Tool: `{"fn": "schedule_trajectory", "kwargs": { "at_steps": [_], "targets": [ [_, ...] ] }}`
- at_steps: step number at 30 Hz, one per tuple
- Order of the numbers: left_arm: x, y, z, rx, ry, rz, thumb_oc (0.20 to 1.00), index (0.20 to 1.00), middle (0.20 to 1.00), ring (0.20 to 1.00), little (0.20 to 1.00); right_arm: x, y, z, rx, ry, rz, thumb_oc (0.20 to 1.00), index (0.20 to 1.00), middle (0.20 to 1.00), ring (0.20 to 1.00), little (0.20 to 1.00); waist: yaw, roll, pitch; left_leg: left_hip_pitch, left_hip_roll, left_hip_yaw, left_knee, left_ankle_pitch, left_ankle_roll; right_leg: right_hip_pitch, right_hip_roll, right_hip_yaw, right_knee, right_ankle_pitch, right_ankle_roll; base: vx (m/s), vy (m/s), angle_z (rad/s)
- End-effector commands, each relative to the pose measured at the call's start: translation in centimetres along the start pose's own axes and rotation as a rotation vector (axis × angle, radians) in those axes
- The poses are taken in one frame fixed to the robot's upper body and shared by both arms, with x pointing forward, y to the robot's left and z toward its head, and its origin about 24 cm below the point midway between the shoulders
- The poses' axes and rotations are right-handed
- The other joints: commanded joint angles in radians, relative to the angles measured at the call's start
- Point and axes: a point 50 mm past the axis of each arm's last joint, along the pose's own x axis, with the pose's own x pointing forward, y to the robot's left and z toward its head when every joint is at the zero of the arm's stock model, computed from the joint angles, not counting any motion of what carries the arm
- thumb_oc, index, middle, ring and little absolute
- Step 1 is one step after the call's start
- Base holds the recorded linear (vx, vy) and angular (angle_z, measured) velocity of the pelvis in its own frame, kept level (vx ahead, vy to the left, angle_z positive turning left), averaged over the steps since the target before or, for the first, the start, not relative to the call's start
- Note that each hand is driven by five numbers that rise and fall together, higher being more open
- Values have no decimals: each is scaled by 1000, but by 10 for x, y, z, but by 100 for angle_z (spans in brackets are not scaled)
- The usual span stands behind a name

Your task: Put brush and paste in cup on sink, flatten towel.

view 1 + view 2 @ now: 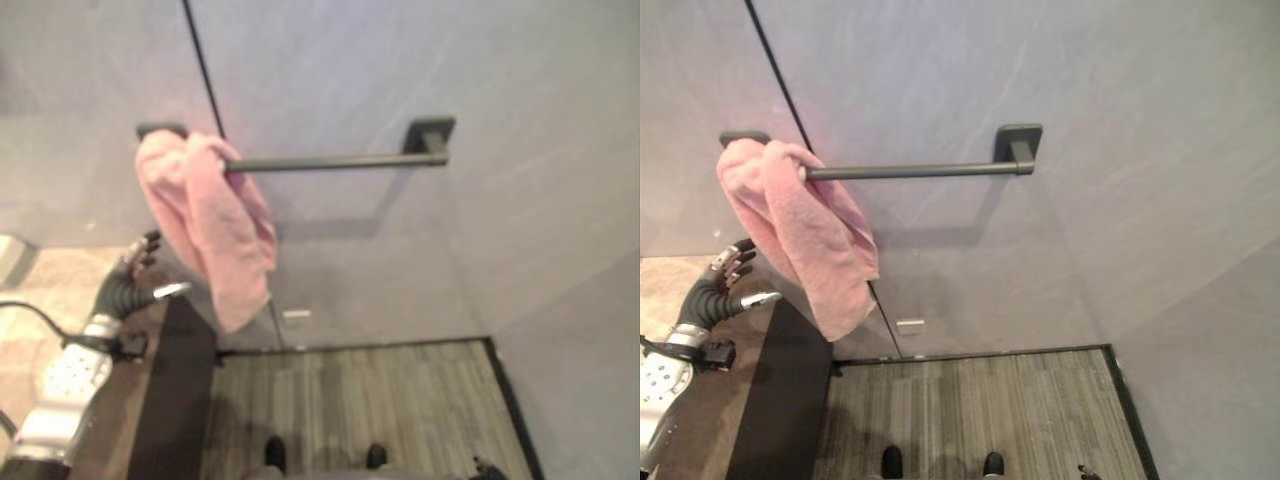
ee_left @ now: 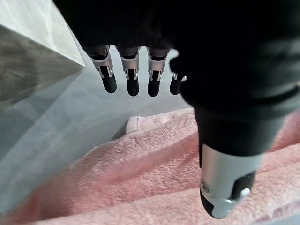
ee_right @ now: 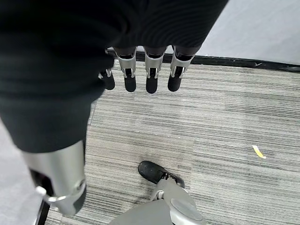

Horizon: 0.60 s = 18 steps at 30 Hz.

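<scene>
A pink towel [image 1: 205, 220] hangs bunched up at the left end of a dark wall-mounted towel bar [image 1: 340, 160]. Most of the bar to its right is bare. My left hand [image 1: 125, 285] is raised below and to the left of the towel, close to its hanging folds but apart from them. In the left wrist view its fingers [image 2: 132, 79] are straight and hold nothing, with the towel [image 2: 154, 173] just past them. My right hand [image 3: 147, 70] hangs over the striped floor with relaxed, straight fingers and nothing in it.
A beige counter [image 1: 50, 290] with a dark side panel [image 1: 175, 400] stands at the lower left, under my left arm. Grey walls meet in a corner at the right. Striped flooring [image 1: 360, 400] lies below the bar. A small white plate [image 1: 296, 315] sits low on the wall.
</scene>
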Motion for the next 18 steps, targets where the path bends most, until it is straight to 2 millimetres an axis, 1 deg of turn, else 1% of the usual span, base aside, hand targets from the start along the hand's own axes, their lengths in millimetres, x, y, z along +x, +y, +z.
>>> {"fn": "schedule_trajectory", "kwargs": {
  "at_steps": [1, 8, 15, 18],
  "targets": [
    [19, 13, 33, -31, -186, 79, 1000, 1000, 1000, 1000, 1000, 4, -4, 14, -69, -34, -19, 1000, 1000, 1000, 1000, 1000, -21, -13, 17, 55, 17, 14, 15, -68, -14, 14, -66, 37, -2, 91, 68, 8, 0, -4],
    [20, 9, 36, -38, -196, 67, 1000, 1000, 1000, 1000, 1000, 3, -5, 11, -72, -26, -19, 1000, 1000, 1000, 1000, 1000, -27, -11, 14, 59, 18, 21, 15, -71, -14, 11, -64, 45, -2, 88, 66, 6, 1, -3],
    [21, 10, 36, -26, -197, 82, 1000, 1000, 1000, 1000, 1000, 3, -5, 10, -73, -24, -16, 1000, 1000, 1000, 1000, 1000, -32, -9, 15, 61, 19, 23, 15, -72, -14, 10, -62, 45, -2, 84, 65, 1, -4, -4],
    [22, 15, 38, -16, -209, 111, 1000, 1000, 1000, 1000, 1000, 3, -5, 10, -75, -22, -17, 1000, 1000, 1000, 1000, 1000, -31, -9, 17, 55, 22, 27, 15, -70, -16, 0, -60, 51, -2, 83, 65, -13, -6, -4]
  ]
}}
